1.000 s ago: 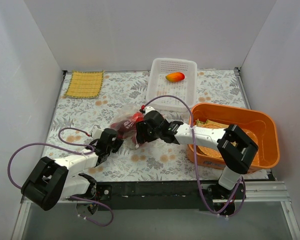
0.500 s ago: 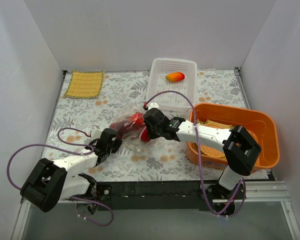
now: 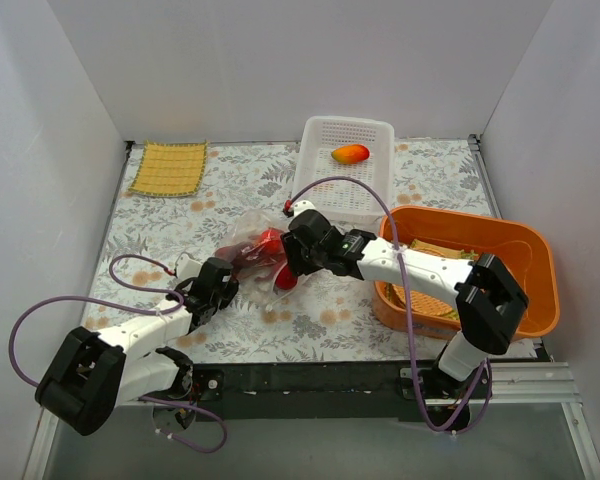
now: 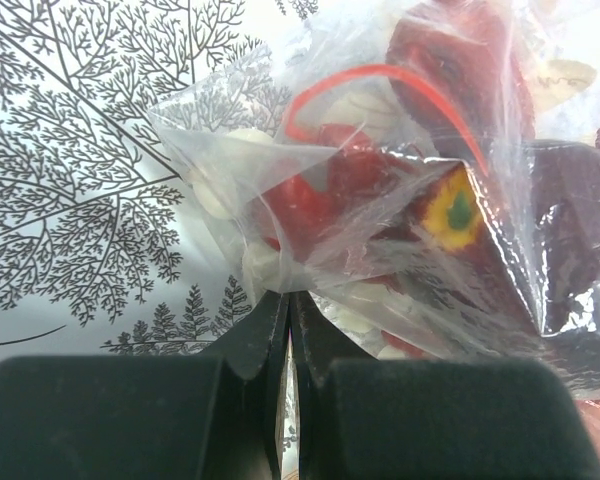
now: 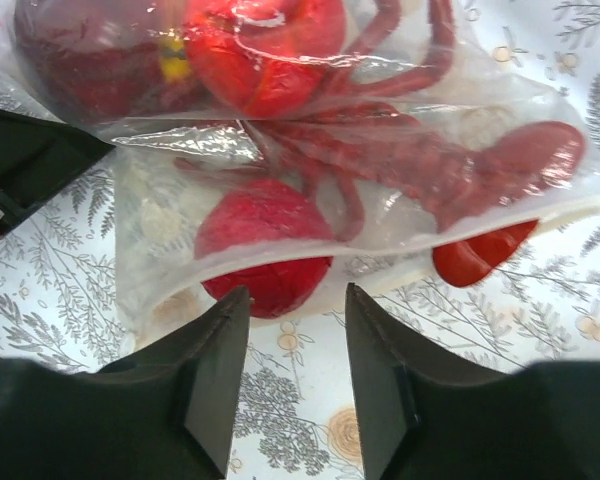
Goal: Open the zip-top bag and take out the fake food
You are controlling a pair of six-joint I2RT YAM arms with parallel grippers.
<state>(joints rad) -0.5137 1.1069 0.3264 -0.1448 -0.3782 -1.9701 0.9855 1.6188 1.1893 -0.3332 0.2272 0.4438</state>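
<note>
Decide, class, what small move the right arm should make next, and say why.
Probably ease the right gripper forward and close on the red round fruit. Its jaws stand open just short of that fruit, which pokes out of the open mouth of the zip-top bag, while the left gripper is shut on the bag's corner, anchoring it.

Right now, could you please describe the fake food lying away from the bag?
Find the white basket at the far edge of the table. The orange-yellow mango lies alone inside it, unlike the red pieces at the zip-top bag.
</note>
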